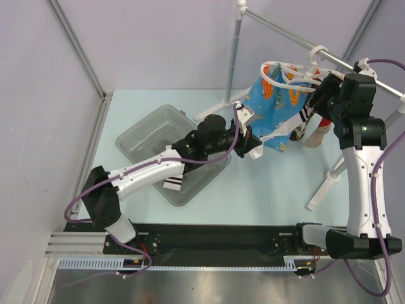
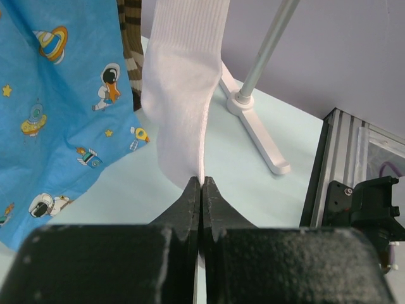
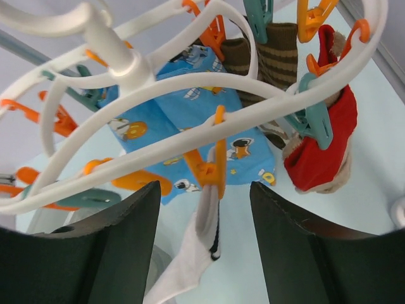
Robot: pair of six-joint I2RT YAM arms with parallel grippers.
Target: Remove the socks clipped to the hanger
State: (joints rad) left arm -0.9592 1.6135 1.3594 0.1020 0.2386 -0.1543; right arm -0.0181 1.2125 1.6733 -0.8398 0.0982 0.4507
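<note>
The white hanger (image 1: 288,71) hangs by its hook from the rail. A bright blue cartoon-print cloth hangs from its clips. My left gripper (image 1: 252,144) is shut on the toe end of a white sock (image 1: 278,135); the left wrist view shows the jaws (image 2: 201,183) pinching that sock (image 2: 183,95), with a blue cloth (image 2: 57,114) to its left. My right gripper (image 3: 204,185) is open, its fingers on either side of the orange clip (image 3: 212,168) that holds the white sock's black-striped cuff (image 3: 196,253). Brown striped socks (image 3: 272,57) and a red-patched sock (image 3: 316,152) also hang clipped.
A clear plastic bin (image 1: 142,136) sits under my left arm, with a white, black-striped sock (image 1: 172,185) at its near corner. The silver rail (image 1: 285,31) and its white stand feet (image 1: 323,190) are at the back right; one foot also shows in the left wrist view (image 2: 259,136).
</note>
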